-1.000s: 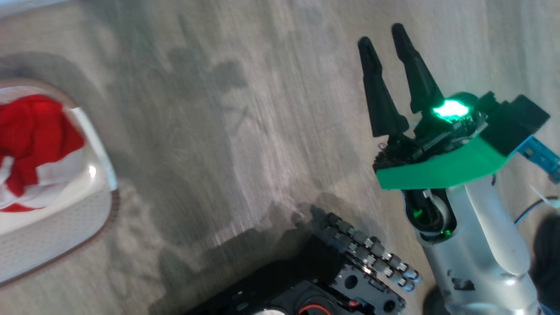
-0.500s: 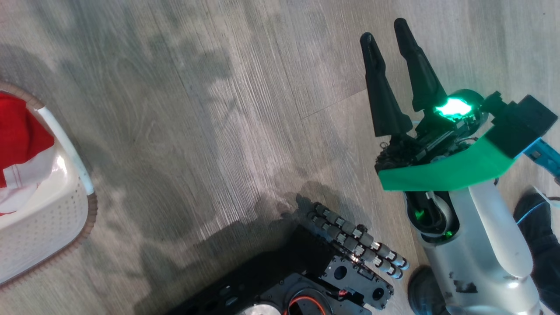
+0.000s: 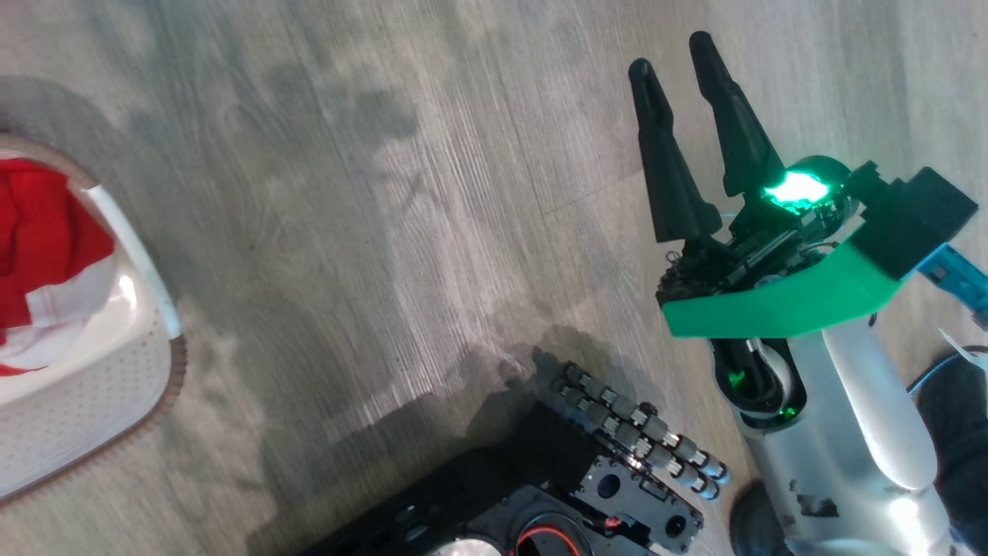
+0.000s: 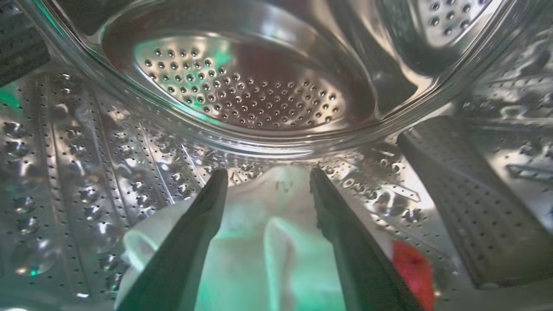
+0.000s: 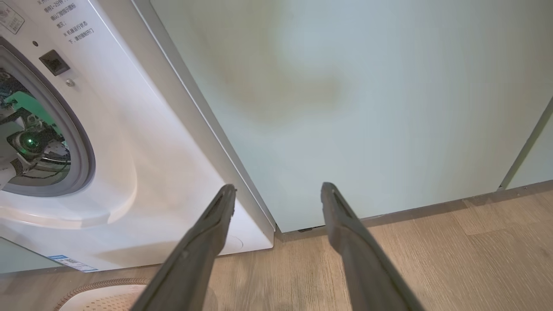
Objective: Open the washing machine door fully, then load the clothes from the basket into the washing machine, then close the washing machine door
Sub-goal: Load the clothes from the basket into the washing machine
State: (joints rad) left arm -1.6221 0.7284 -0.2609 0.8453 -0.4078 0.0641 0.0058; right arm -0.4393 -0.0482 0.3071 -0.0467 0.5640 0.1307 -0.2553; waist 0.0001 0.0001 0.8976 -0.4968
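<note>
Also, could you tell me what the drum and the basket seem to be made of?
The drum looks like polished stainless steel: mirror-like glare, punched holes. The basket is probably moulded cream plastic: glossy inner wall, perforated side.

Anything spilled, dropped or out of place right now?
Nothing stands out. A white garment lies in the washing machine by the open left hand; the other clothes sit inside the basket, none on the floor in view.

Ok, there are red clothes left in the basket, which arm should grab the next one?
Probably the right. The right gripper is open, empty and outside the washing machine, with the basket off to its left. The left gripper is deep in the drum, over a white garment.
</note>
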